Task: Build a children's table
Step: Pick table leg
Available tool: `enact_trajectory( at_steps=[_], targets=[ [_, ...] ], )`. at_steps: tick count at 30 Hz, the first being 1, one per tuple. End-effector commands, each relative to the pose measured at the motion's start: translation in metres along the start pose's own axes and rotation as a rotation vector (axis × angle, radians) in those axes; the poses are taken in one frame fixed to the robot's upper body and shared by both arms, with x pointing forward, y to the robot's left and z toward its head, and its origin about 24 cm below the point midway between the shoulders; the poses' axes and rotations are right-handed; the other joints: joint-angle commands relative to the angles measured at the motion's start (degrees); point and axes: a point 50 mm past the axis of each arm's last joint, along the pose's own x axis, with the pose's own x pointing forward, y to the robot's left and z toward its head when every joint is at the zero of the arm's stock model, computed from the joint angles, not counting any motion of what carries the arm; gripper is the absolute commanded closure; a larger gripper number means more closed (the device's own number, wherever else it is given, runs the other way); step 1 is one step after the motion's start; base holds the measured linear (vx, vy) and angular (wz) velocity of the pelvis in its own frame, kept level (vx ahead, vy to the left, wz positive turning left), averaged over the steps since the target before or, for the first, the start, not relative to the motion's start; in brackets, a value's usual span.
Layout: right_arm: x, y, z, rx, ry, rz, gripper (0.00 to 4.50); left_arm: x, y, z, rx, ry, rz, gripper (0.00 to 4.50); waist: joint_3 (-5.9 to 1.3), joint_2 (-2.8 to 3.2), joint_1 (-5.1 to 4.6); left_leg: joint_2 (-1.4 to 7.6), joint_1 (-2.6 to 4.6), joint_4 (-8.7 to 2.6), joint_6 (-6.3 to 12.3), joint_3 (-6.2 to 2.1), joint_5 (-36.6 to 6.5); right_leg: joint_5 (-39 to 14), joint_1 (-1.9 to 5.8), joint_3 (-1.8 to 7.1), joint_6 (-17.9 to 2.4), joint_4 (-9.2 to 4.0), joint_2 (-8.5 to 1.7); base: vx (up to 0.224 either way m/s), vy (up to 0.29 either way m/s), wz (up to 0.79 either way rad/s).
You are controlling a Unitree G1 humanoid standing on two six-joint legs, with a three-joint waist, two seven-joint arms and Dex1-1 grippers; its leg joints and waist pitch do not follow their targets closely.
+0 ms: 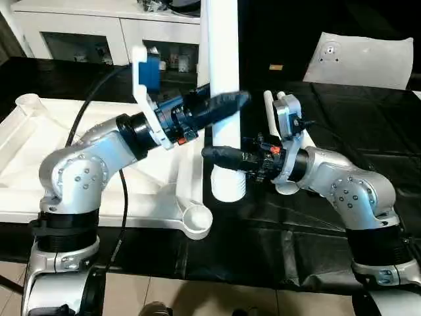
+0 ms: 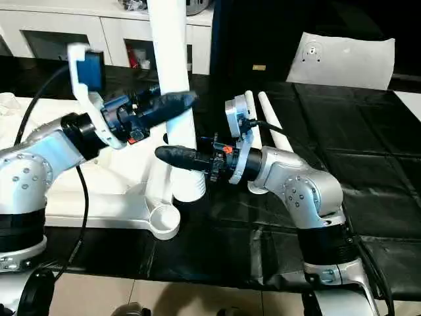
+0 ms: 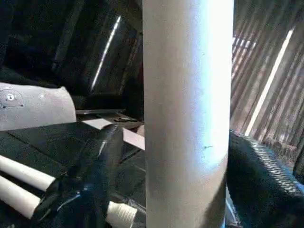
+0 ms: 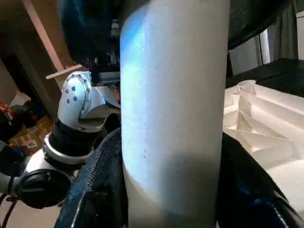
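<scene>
home-like room: white cabinet (image 1: pixel 105 29), black-covered table (image 1: pixel 342 118), tiled floor (image 1: pixel 197 296).

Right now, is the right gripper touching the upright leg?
Touching. The right wrist view shows the right gripper with both black fingers pressed against the leg.

A black cloth (image 1: pixel 368 118), creased into a grid of folds, covers the table. At its far right edge lies a white bag (image 1: pixel 362 59), cushion-like, with a small round fitting near one corner. Just left of the bag, farther back, a small tan label (image 1: pixel 276 66) shows against the dark. A white cabinet (image 1: pixel 99 29) stands along the back left, its dark openings holding small items too blurred to tell. The floor (image 1: pixel 197 296) in front of the table is pale tile. In the right wrist view, cardboard boxes (image 4: pixel 23 135) sit low in the dim room.
</scene>
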Motion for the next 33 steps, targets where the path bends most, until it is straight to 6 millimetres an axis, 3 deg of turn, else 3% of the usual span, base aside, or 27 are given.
enact_trajectory(
  at_steps=[1,5,7,9,14,19,20,21,22,24,26,28,29,31,32,33],
  targets=[
    [0.003,0.002,0.005,-0.030,-0.013,0.003,2.62,-0.001,0.001,0.003,0.008,-0.002,0.017,1.44,-4.58,0.41,-0.06,0.35,0.24,-3.70,-0.50,0.62,-9.0,-16.8,3.65,2.27,-7.4,-4.41,-3.24,0.000,0.000,0.00],
    [0.003,0.002,0.004,-0.028,-0.021,0.003,2.62,-0.002,0.001,0.004,0.015,-0.009,0.011,1.85,-4.58,0.36,0.01,0.32,0.21,-3.72,-0.42,0.61,-8.7,-16.4,3.65,2.27,-7.6,-4.34,-3.27,0.000,0.000,0.00],
    [0.003,0.002,0.004,-0.029,-0.022,0.004,2.62,-0.001,0.001,0.004,0.016,-0.008,0.007,1.84,-4.55,0.20,-0.03,0.32,0.26,-3.72,-0.39,0.65,-8.9,-16.6,3.63,2.28,-7.6,-4.38,-3.24,0.000,0.000,0.00],
    [0.004,0.002,0.005,-0.029,-0.024,0.007,2.62,-0.001,0.000,0.003,0.011,-0.012,0.005,2.09,-4.57,0.70,0.15,0.37,0.23,-3.75,-0.60,0.53,-8.9,-16.3,3.64,2.27,-7.8,-4.21,-3.33,0.000,0.000,0.00],
    [0.006,0.001,0.005,-0.036,-0.028,0.002,2.62,-0.001,0.002,0.005,0.001,-0.021,0.025,2.54,-4.58,0.49,0.06,0.32,0.18,-3.74,-0.68,0.56,-9.1,-15.7,3.72,2.27,-8.0,-4.22,-3.29,0.000,0.000,0.00],
    [0.006,-0.001,0.004,-0.046,-0.024,-0.026,2.62,-0.002,0.011,0.007,-0.025,-0.037,0.104,2.63,-4.61,0.50,0.10,0.31,0.28,-3.70,-0.74,0.60,-9.1,-16.0,3.65,2.26,-7.8,-4.29,-3.28,0.000,0.000,0.00],
    [0.006,-0.002,0.004,-0.048,-0.024,-0.035,2.62,-0.003,0.016,0.006,-0.042,-0.034,0.151,2.63,-4.58,0.73,0.05,0.32,0.29,-3.70,-0.89,0.61,-9.3,-15.8,3.60,2.27,-7.9,-4.28,-3.22,0.000,0.000,0.00],
    [0.006,-0.003,0.003,-0.052,-0.017,-0.053,2.62,-0.003,0.020,0.005,-0.050,-0.030,0.186,2.63,-4.64,0.66,0.10,0.27,0.35,-3.67,-0.95,0.58,-9.4,-15.7,3.61,2.22,-8.0,-4.25,-3.20,0.000,0.000,0.00],
    [0.006,-0.007,0.001,-0.045,-0.004,-0.086,2.62,-0.004,0.027,0.004,-0.064,-0.033,0.247,2.64,-4.61,0.07,-0.04,0.24,0.21,-3.71,-0.75,0.64,-9.3,-15.8,3.73,2.20,-8.0,-4.35,-3.19,0.000,0.000,0.00],
    [0.006,-0.009,0.001,-0.037,-0.001,-0.103,2.62,-0.005,0.031,0.004,-0.073,-0.034,0.298,2.64,-4.64,0.15,0.07,0.18,0.18,-3.65,-0.89,0.62,-8.8,-16.8,3.79,2.25,-7.4,-4.32,-3.28,0.000,0.000,0.00],
    [0.006,-0.013,0.002,-0.012,-0.025,-0.145,2.06,-0.006,0.035,0.004,-0.070,-0.030,0.343,2.64,-4.69,0.10,0.10,0.20,0.12,-3.63,-0.70,0.65,-8.1,-16.4,3.76,2.28,-7.3,-4.29,-3.31,0.000,0.000,0.00],
    [0.006,-0.017,0.003,-0.006,-0.037,-0.187,1.86,-0.006,0.036,0.005,-0.072,-0.036,0.365,2.64,-4.74,0.19,0.04,0.25,0.10,-3.61,-0.89,0.58,-7.5,-15.2,3.76,2.27,-7.4,-4.08,-3.24,0.000,0.000,0.00],
    [0.006,-0.020,0.004,0.006,-0.052,-0.210,1.86,-0.005,0.037,0.007,-0.059,-0.035,0.382,2.64,-4.68,-0.17,-0.13,0.19,-0.01,-3.64,-0.83,0.65,-7.3,-15.0,3.79,2.27,-7.3,-4.20,-3.16,0.000,0.000,0.00],
    [0.006,-0.022,0.004,0.001,-0.055,-0.235,1.63,-0.004,0.036,0.009,-0.044,-0.034,0.392,2.64,-4.71,0.11,-0.10,0.27,0.18,-3.64,-0.79,0.59,-7.4,-14.9,3.74,2.28,-7.1,-4.16,-3.26,0.000,0.000,0.00],
    [0.007,-0.023,0.005,-0.005,-0.056,-0.246,1.63,-0.003,0.035,0.011,-0.022,-0.028,0.396,2.64,-4.71,-0.30,-0.16,0.21,0.11,-3.63,-0.67,0.68,-7.4,-15.0,3.81,2.26,-7.0,-4.20,-3.21,0.000,0.000,0.00],
    [0.008,-0.024,0.005,-0.012,-0.057,-0.259,1.52,-0.001,0.033,0.013,0.000,-0.022,0.401,2.64,-4.79,-0.02,-0.02,0.28,0.14,-3.63,-0.73,0.60,-6.8,-14.5,3.81,2.31,-7.0,-3.96,-3.31,0.000,0.000,0.00]
  ],
)
